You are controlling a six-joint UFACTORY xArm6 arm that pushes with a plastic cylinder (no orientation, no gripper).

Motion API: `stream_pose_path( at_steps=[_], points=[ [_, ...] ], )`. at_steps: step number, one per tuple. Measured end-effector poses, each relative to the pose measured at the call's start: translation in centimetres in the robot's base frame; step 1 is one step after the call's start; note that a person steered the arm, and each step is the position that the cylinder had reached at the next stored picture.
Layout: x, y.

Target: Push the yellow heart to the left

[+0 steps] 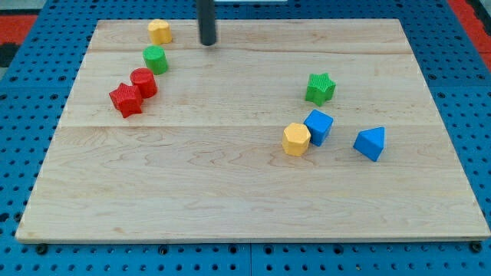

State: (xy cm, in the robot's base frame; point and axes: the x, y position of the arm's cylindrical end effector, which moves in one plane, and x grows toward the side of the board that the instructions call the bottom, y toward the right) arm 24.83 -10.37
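Note:
The yellow heart (159,31) lies near the board's top edge, left of centre. My tip (208,43) stands on the board just to the heart's right, a small gap apart from it. A green round block (156,59) sits just below the heart. A red round block (143,82) and a red star (126,100) touch each other further down to the left.
On the view's right are a green star (321,88), a blue block (318,126), a yellow hexagon (296,139) touching it, and a blue triangular block (370,143). The wooden board (245,199) lies on a blue pegboard.

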Motion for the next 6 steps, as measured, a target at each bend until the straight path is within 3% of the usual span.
stream_pose_path(
  at_steps=[1, 2, 3, 4, 5, 6],
  points=[
    [-1.0, -3.9],
    [-1.0, 1.7],
    [-4.5, -2.8],
    [-4.2, -8.9],
    [-1.5, -11.7],
    [-2.1, -12.5]
  ],
)
